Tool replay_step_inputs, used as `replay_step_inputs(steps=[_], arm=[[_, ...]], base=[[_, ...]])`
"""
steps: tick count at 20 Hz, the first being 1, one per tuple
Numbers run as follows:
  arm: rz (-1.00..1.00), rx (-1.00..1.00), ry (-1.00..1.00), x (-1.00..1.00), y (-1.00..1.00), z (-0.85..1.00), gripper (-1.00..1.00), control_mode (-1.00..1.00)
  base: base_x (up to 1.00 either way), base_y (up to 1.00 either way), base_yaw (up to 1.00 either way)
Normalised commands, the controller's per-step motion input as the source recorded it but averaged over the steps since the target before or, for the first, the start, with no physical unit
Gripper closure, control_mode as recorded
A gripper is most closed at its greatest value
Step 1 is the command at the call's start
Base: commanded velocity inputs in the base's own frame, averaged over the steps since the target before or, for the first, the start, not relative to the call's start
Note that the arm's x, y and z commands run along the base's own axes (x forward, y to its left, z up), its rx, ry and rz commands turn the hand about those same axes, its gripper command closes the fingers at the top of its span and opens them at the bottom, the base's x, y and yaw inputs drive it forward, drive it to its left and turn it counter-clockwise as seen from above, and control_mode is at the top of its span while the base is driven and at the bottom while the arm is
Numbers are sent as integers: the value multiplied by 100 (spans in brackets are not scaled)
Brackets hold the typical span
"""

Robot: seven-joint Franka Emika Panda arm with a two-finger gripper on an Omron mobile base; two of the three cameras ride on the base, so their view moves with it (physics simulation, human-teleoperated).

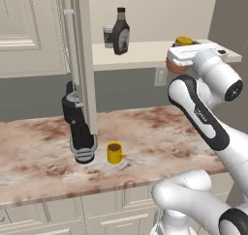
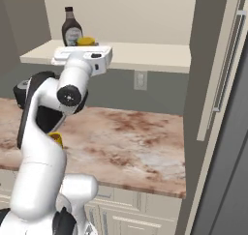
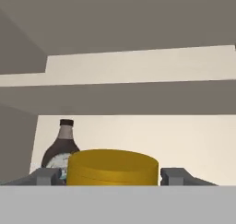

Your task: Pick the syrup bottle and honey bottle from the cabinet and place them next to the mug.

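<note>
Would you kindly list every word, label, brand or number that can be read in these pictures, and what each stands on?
No text can be read.
The syrup bottle has a pale front label, too blurred to read.
The robot arm's link bears small dark markings, too small to read.
The paper cup shows a dark band, no legible words.

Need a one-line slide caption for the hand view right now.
Gripper fingers straddle the honey bottle at its yellow cap, syrup bottle behind on the cabinet shelf.
</note>
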Motion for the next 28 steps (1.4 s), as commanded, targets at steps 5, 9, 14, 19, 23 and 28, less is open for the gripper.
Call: replay_step_inputs(steps=[5,9,14,19,23,28], arm=[[0,0,-10,-100,16,-1,100,-100],[3,0,-9,-100,23,-2,100,-100],[3,0,-12,-100,23,-5,100,-100],[4,0,-17,-100,18,-27,100,-100],[4,0,-15,-100,1,-59,100,-100],[2,0,-9,-94,-40,-69,100,-100]], base=[[0,0,0],[0,0,0],[0,0,0],[0,0,0],[0,0,0],[0,0,0]])
